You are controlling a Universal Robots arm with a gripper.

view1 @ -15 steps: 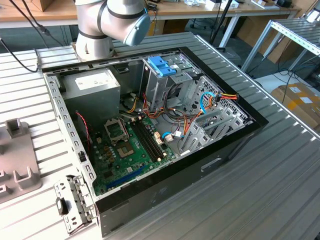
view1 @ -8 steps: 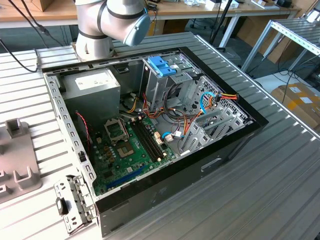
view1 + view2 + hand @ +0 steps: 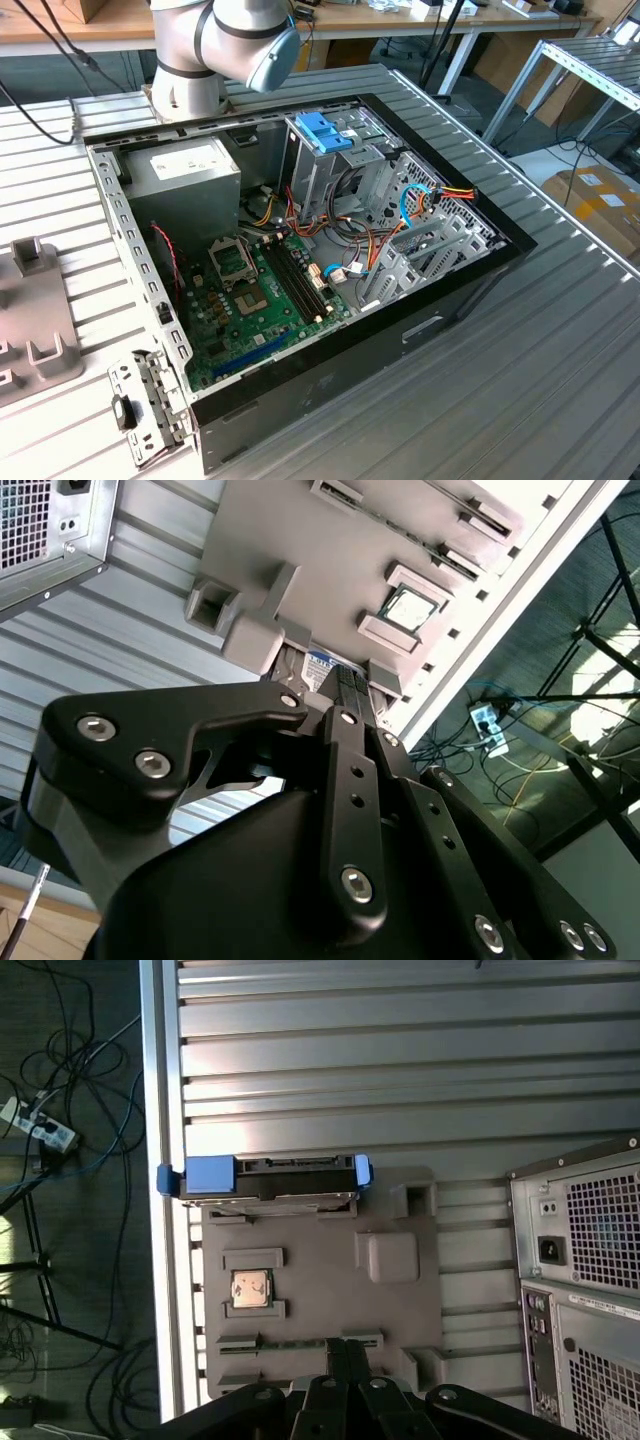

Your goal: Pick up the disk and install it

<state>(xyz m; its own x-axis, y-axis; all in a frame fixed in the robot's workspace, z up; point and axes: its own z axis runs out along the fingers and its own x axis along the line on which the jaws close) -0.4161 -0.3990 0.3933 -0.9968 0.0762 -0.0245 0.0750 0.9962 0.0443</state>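
The disk (image 3: 268,1182), a grey metal drive in a bright blue carrier frame, stands on its long edge at one end of a grey fixture plate (image 3: 320,1300) on the slatted metal table. My gripper (image 3: 345,1348) hangs above the other end of that plate, well apart from the disk, fingers shut together with nothing between them. In the second wrist view the gripper (image 3: 348,685) points toward the plate (image 3: 300,540), and a small part of the disk (image 3: 322,667) shows just beyond its fingertips.
The open computer case (image 3: 505,255) lies on the table, with a blue bracket (image 3: 325,130) atop its metal drive cage. Its rear panel (image 3: 580,1260) stands beside the fixture plate (image 3: 30,330). A processor chip (image 3: 250,1288) sits in the plate. Cables (image 3: 60,1110) lie past the table edge.
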